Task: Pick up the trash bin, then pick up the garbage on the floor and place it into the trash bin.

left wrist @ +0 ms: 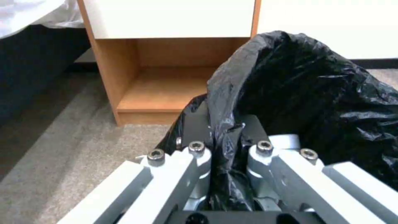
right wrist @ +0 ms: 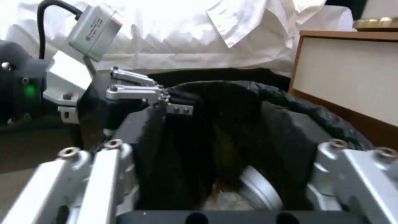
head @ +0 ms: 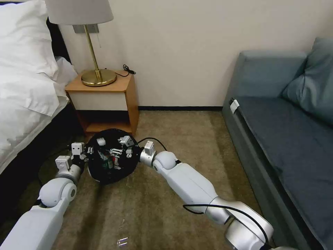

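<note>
- The trash bin (head: 110,157) is on or just above the carpet in front of the nightstand (head: 104,100), between the bed (head: 24,86) and the sofa (head: 284,132); I cannot tell whether it is lifted clear.
- My left gripper (left wrist: 226,132) is clamped on the bin's bed-side rim, fingers pinched together on the folded black bag (left wrist: 307,90).
- My right gripper (right wrist: 219,174) reaches over the opposite rim into the mouth, its fingers spread apart with nothing between them.
- Progress, as I judge it: the bin is in hand, and small red, green and white litter pieces (head: 109,162) already lie inside. Clear, shiny litter still shows on the visible carpet, so some is left.
- Orientation: the bin's long axis runs roughly upright, mouth opening upward toward the head camera.
</note>
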Controlling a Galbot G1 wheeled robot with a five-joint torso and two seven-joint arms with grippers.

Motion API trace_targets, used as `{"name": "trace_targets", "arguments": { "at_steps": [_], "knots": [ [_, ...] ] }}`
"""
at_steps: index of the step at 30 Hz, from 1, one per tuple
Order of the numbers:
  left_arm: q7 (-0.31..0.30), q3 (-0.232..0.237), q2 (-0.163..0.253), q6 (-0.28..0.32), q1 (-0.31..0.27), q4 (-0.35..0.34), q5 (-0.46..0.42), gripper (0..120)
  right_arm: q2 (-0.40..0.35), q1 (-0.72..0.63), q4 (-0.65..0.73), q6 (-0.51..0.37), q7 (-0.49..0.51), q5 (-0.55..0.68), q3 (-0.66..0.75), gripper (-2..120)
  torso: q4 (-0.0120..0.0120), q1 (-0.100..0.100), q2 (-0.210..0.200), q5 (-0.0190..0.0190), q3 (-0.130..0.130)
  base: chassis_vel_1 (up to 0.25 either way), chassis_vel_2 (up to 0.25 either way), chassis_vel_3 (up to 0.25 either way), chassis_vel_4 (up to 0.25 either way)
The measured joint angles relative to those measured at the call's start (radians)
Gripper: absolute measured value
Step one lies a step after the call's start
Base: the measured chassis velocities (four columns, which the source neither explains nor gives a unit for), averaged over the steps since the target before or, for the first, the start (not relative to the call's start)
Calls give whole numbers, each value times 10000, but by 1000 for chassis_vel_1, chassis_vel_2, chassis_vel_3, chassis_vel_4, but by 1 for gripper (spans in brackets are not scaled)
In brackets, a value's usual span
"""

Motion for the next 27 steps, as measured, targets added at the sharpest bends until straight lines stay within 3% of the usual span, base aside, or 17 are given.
{"name": "trace_targets", "arguments": {
  "at_steps": [8, 17, 27],
  "knots": [
    [-23, -19, -15, -7, 20, -19, 68, 5, -177, -303, 265, -140, 419, -171, 105, 99, 3, 0, 0, 1, 0, 0, 0, 0, 0],
    [-53, -86, 52, 0, 128, -96, 105, 5, -1238, -706, 342, -491, 1102, -622, 367, 100, 1, 0, 0, 3, 0, 0, 0, 0, 0],
    [-53, -95, 16, 10, 169, -95, 160, 5, -1790, -1139, -34, -559, 1427, -1236, 934, 100, 2, 0, 0, 3, 0, 0, 0, 0, 0]
  ]
}}
